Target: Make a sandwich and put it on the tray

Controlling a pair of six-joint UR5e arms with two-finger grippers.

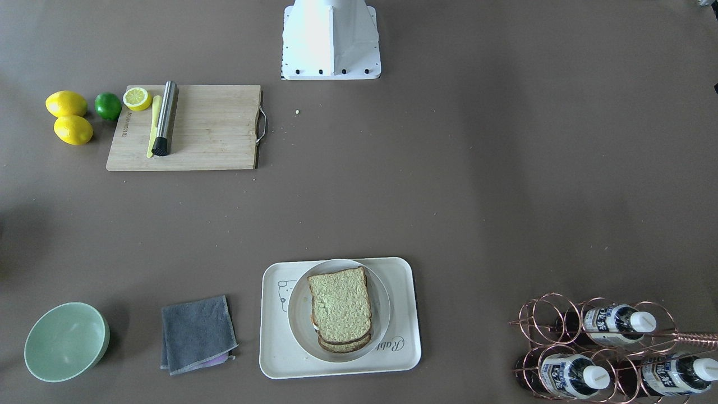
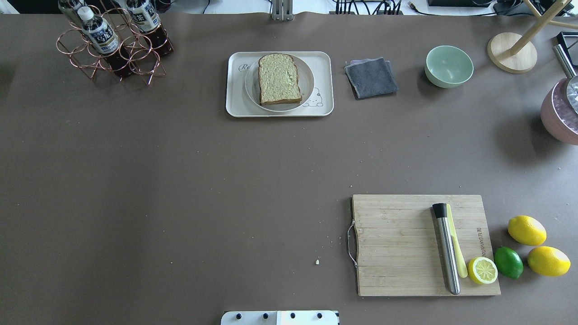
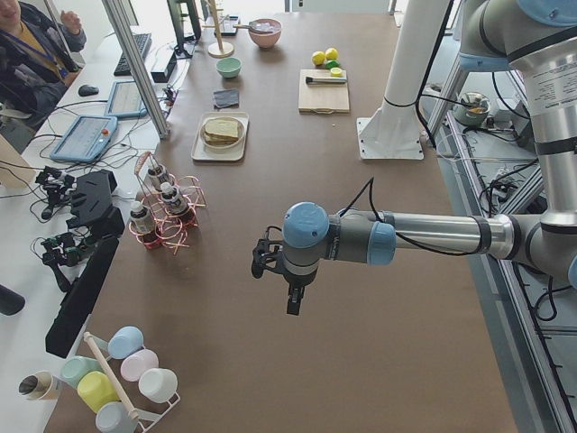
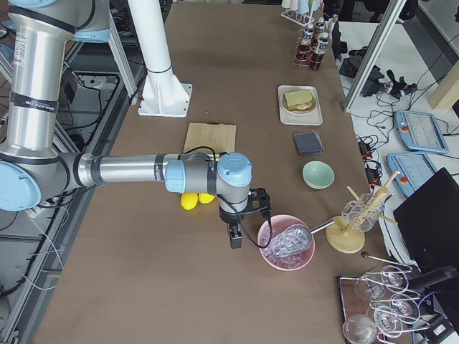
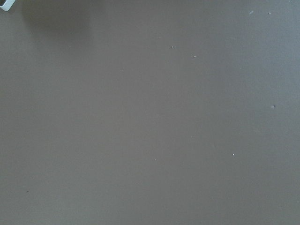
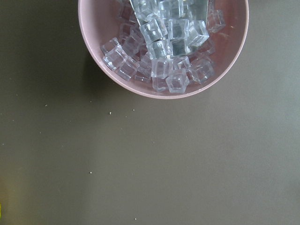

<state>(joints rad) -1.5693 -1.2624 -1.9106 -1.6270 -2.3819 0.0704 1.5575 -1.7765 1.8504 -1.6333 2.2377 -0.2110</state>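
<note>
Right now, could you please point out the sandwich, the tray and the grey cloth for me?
sandwich point(image 1: 340, 306): front-facing view, middle of the top slice.
tray point(image 1: 405, 286): front-facing view, bare strip inside its rim.
grey cloth point(image 1: 196, 334): front-facing view, centre of the cloth.

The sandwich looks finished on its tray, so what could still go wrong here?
The sandwich has its top slice skewed over the bottom one, on a plate resting on the tray; a bump might slide them. The right gripper hangs near the pink bowl of ice cubes, so its next move could clip it.
</note>
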